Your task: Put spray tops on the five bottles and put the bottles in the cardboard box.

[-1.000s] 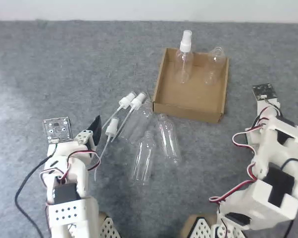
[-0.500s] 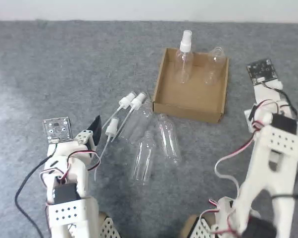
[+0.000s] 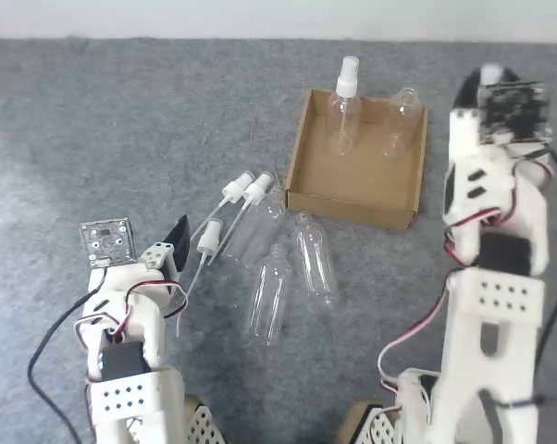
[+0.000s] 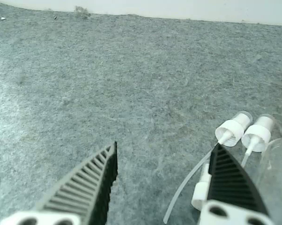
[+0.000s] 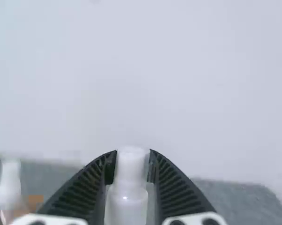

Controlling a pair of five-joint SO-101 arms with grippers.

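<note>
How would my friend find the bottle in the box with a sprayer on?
Find the brown cardboard box on the grey mat. Two clear bottles are at its far end. Pick the bottle with a white spray top; its neighbour has none.

The grey felt table (image 3: 93, 120) is carrying a cardboard box (image 3: 352, 180) toward its far side. Three clear bottles (image 3: 270, 294) are lying on the felt just in front of the box. Three spray tops (image 3: 210, 238) with thin tubes are lying close beside them, on the left arm's side.
</note>
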